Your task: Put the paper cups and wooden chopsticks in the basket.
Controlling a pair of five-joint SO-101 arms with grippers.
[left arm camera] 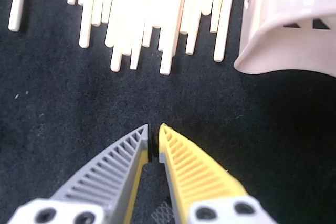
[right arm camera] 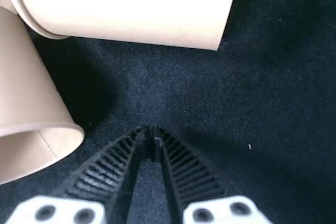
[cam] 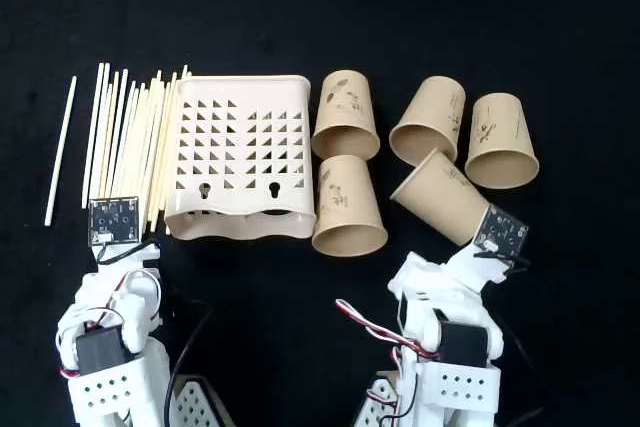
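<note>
Brown paper cups point(cam: 346, 112) tipped over right of white perforated plastic basket point(cam: 240, 157), pale wooden chopsticks point(cam: 130, 142) left of it. Clenched and empty, left gripper point(left arm camera: 153, 129) and right gripper point(right arm camera: 152, 129) alike. Best opened wide before pinching a rim.

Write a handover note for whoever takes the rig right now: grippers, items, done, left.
Left gripper: shut, empty, above the cloth just short of the chopstick ends.
Right gripper: shut, empty, beside the nearest cups.
Chopsticks: spread flat on the table to the left of the basket; a single chopstick lies apart, farther left.
Paper cups: five on their sides right of the basket.
Done: nothing visibly in the basket.
Left: all cups and all chopsticks.
</note>
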